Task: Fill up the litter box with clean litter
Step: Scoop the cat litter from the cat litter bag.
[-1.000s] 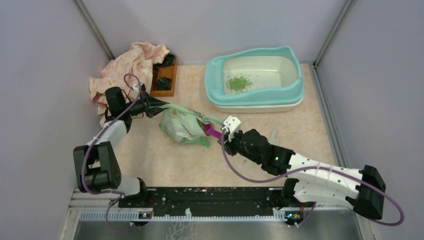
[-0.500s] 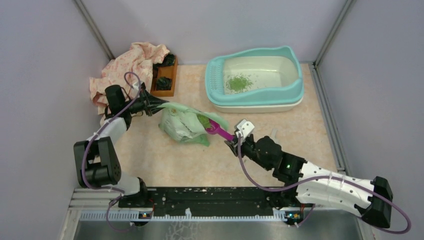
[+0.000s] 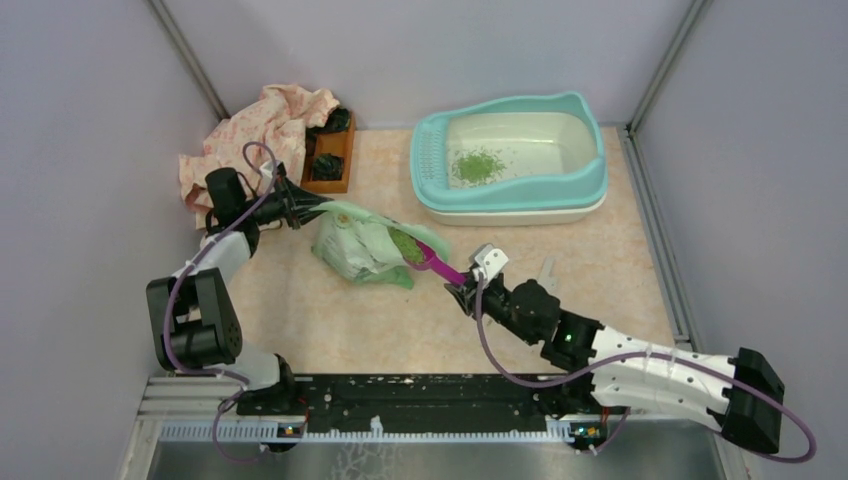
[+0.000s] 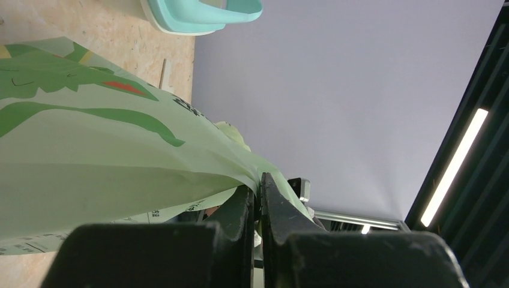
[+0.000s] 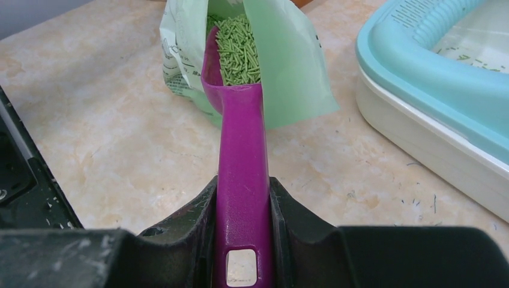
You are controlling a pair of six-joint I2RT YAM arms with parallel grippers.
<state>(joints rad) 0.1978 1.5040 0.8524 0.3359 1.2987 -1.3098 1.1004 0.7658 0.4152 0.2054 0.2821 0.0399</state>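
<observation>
The litter box with teal rim and cream basin stands at the back right, holding a small patch of green clean litter. Its corner shows in the right wrist view. My right gripper is shut on the handle of a purple scoop. The scoop bowl holds green litter and sits at the mouth of the pale green bag. My left gripper is shut on the bag's top edge, holding it up and open.
A small brown wooden tray with dark items and a pink floral cloth lie at the back left. Grey walls close in the left, back and right. A small pale object lies on the table near my right arm.
My right gripper has moved only slightly, keeping the scoop in the mouth of the bag with litter in its bowl. The left gripper still holds the bag, shifted slightly left.
</observation>
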